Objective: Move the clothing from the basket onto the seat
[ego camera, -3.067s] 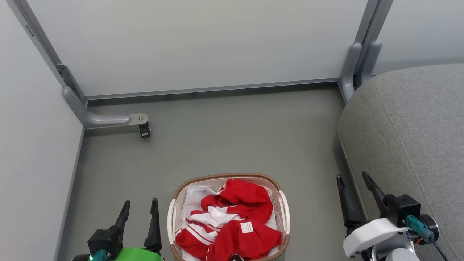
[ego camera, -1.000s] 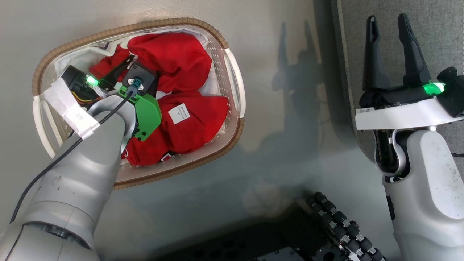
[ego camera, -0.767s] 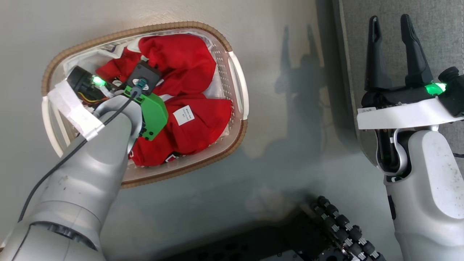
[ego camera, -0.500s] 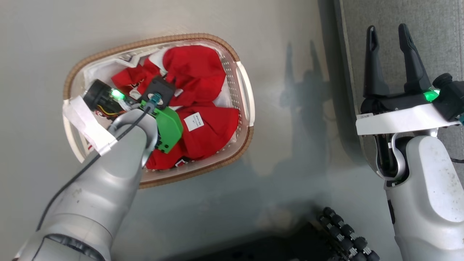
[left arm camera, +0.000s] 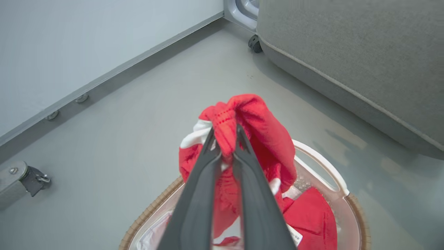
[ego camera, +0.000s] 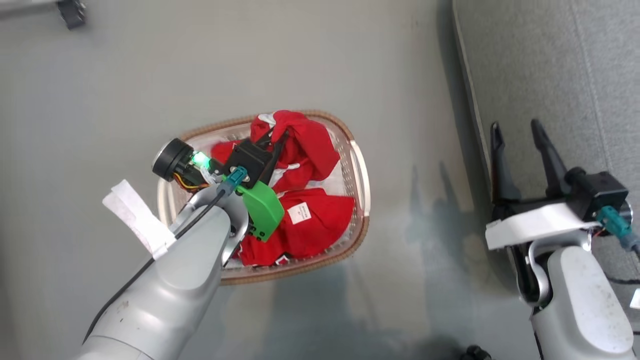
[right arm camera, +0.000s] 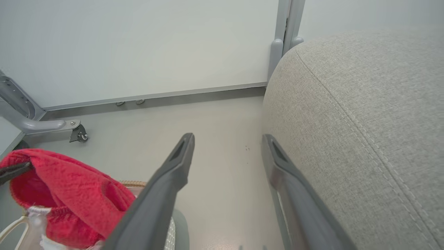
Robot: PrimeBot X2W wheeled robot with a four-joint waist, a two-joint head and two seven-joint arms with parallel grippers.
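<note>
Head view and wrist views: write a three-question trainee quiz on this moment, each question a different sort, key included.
1. True or false: the left gripper is shut on a fold of the clothing.
2. Pick one. The right gripper is: A) open and holding nothing; B) shut on a basket handle; C) shut on a red garment.
3. Fill the gap: in the head view, the seat lies to the robot's ____ of the basket.

Key: 1 true; 2 A; 3 right.
</note>
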